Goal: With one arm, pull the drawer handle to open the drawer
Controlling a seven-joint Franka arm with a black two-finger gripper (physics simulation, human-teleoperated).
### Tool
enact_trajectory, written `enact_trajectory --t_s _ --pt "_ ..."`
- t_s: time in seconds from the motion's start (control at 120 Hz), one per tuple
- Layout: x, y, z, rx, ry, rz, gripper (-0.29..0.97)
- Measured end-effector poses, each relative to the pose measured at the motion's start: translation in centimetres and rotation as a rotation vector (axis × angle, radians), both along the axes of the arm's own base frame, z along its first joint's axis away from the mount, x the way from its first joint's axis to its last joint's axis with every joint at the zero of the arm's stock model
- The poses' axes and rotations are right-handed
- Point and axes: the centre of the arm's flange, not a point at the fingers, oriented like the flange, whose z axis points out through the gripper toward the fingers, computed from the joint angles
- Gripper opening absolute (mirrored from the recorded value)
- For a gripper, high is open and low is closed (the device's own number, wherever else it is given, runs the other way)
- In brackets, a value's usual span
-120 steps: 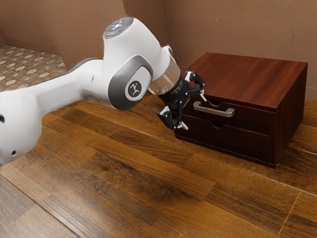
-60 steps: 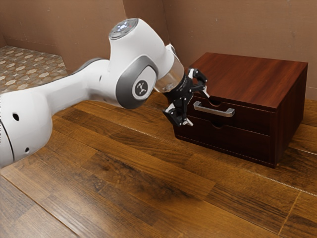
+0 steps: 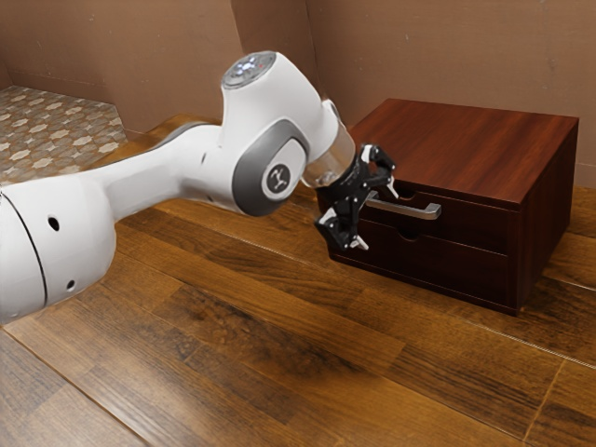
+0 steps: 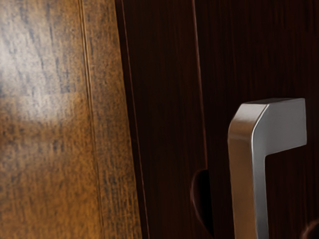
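Over on the exterior view's right, your cabinet (image 3: pixel 466 140) sits on the wood floor (image 3: pixel 279 354) with both drawers looking shut. The silver handle (image 3: pixel 414 210) runs across the front of the top drawer (image 3: pixel 475 223). Your gripper (image 3: pixel 366 207) is parked at the handle's end nearest the arm with the claw spread apart, one finger above the bar and one below. That makes sense, since it lets the bar slide in between them. I can't tell if either finger is actually touching metal yet.

The wrist view puts the handle (image 4: pixel 249 164) and its bent corner up close against the dark wood, so I'd say the hand is nearly on it. My guess is you're lined up on the end rather than the middle. Maybe nudge along the bar before you clamp, otherwise the pull could twist or slip off.
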Motion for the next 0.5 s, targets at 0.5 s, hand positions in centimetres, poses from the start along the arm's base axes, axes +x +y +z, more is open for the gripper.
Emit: enact_trajectory --t_s 0.5 --pt "0.25 -0.09 -0.30 -0.003 -0.011 0.003 0.46"
